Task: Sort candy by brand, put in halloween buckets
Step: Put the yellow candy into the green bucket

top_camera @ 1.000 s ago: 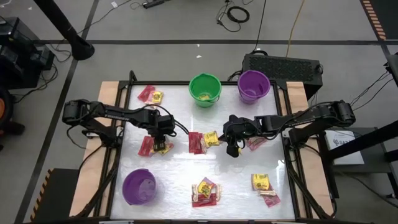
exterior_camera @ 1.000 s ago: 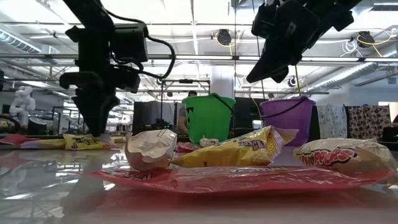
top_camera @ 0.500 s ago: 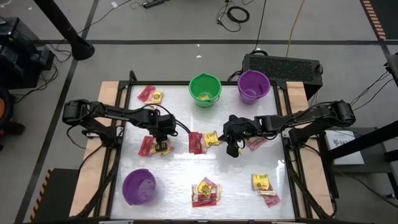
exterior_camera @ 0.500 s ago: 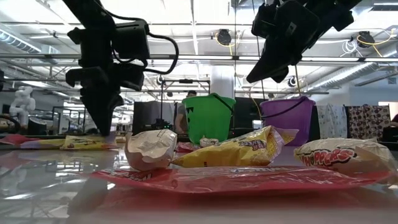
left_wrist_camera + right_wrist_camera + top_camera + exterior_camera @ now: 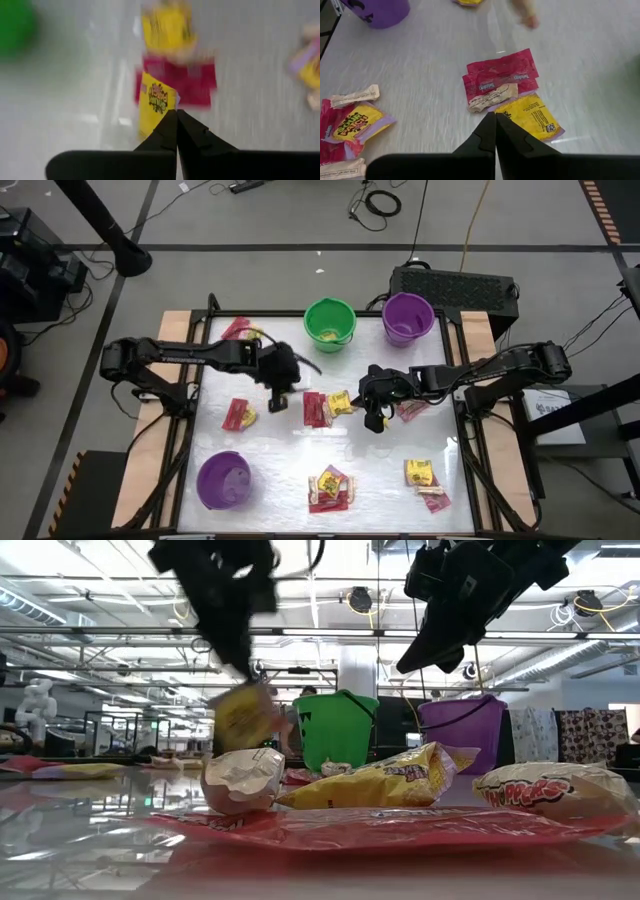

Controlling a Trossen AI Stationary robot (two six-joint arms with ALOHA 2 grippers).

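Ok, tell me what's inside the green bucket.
The green bucket holds something small and yellowish on its floor; too small to identify. Its wall hides part of the floor.

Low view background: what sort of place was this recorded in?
Probably a robotics lab or workshop in a large industrial hall. Exposed ceiling beams and pipes run overhead, cables trail across the bare floor, and the table sits in a metal frame with two mounted arms.

Both pincers closed, aloft
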